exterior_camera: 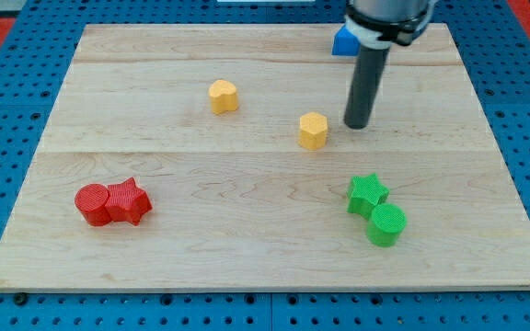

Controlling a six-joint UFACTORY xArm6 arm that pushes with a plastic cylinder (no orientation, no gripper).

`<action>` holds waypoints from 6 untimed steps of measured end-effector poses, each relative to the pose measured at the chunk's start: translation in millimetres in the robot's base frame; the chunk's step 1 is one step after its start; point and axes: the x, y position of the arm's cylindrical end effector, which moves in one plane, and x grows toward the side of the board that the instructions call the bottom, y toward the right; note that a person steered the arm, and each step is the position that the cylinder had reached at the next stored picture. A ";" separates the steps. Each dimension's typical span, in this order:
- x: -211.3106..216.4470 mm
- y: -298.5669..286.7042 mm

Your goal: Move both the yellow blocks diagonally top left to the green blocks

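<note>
A yellow heart block [224,96] lies on the wooden board [155,248] at upper middle left. A yellow hexagon block [313,131] sits right of it and lower, up and left of the green blocks. A green star block [367,194] touches a green cylinder block [386,224] at lower right. My tip [356,125] rests on the board just right of the yellow hexagon, with a small gap between them, and above the green star.
A red cylinder block [91,203] and a red star block [129,200] touch at lower left. A blue block [343,40] at the top is partly hidden behind my rod. Blue pegboard [7,101] surrounds the board.
</note>
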 end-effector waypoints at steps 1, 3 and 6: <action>0.3 3.3; 19.9 9.6; 33.8 -73.5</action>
